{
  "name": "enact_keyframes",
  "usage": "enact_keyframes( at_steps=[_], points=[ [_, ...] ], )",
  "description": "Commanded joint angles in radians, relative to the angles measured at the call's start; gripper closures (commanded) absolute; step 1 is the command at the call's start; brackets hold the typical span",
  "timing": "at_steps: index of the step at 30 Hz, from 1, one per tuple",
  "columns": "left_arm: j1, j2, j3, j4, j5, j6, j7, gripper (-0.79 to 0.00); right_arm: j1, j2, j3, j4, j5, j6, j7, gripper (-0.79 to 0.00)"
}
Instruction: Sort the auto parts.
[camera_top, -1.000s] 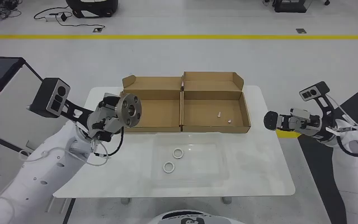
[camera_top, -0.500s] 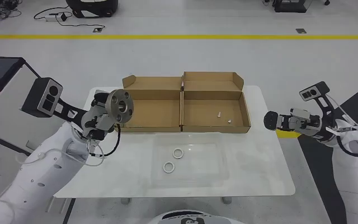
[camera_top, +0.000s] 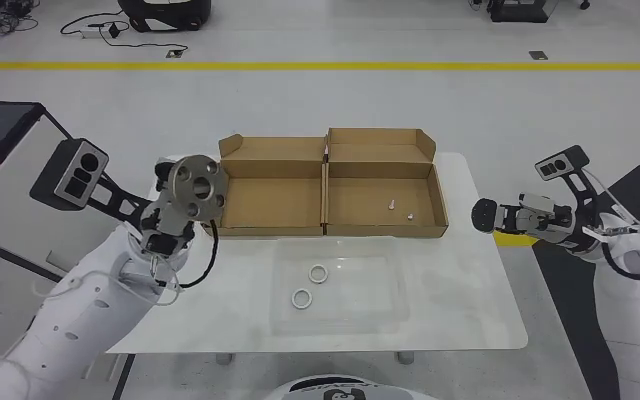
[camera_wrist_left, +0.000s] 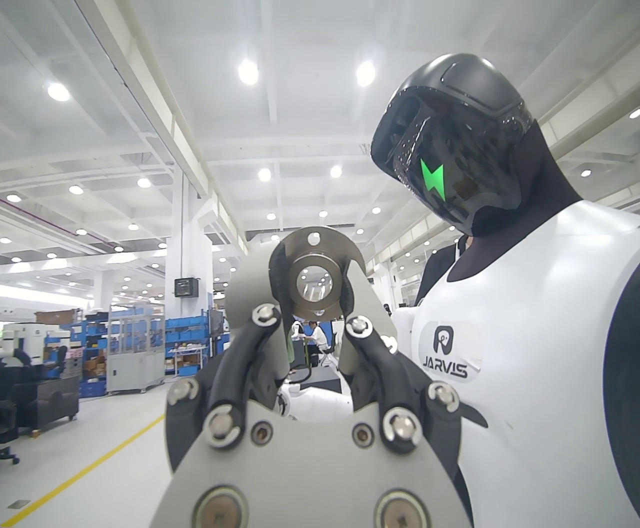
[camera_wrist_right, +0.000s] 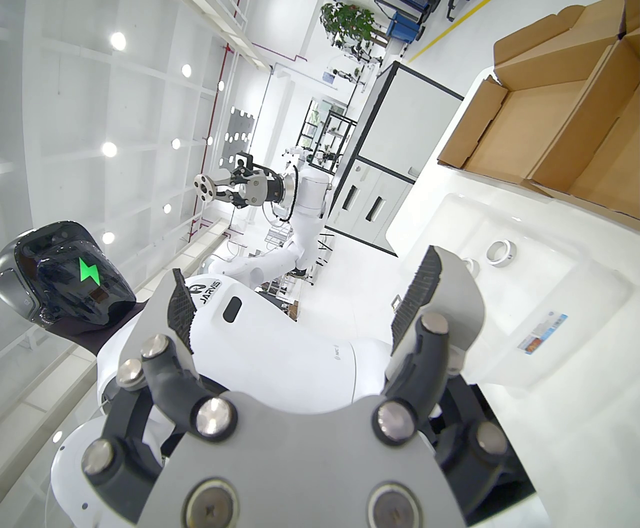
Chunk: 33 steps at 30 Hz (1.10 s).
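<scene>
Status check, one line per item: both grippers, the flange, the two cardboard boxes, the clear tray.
left gripper: shut on the flange, held up in the air.
flange: gripped, lifted.
right gripper: open, empty.
left box: lid open.
right box: lid open, two small parts inside.
clear tray: holds two rings.

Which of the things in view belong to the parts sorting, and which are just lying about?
Job: metal flange in the left end effector; rings in the clear tray; small parts in the right cardboard box; left cardboard box; open right end effector beside the table.
Lying about: cables and a small dark plate on the floor beyond the table.
</scene>
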Motion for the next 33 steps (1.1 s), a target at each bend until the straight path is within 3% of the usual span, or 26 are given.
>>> enact_keyframes(
  at_steps=[1, 25, 33],
  points=[
    [0.004, -0.002, 0.000, -0.009, -0.022, 0.000, 0.002, 0.000, 0.000, 0.000, 0.000, 0.000, 0.000, 0.000, 0.000, -0.785],
    [0.014, -0.029, 0.022, -0.078, -0.204, 0.000, 0.030, 0.000, 0.000, 0.000, 0.000, 0.000, 0.000, 0.000, 0.000, -0.785],
    [0.014, -0.028, 0.021, -0.051, -0.170, 0.000, -0.002, 0.000, 0.000, 0.000, 0.000, 0.000, 0.000, 0.000, 0.000, -0.785]
  ],
)
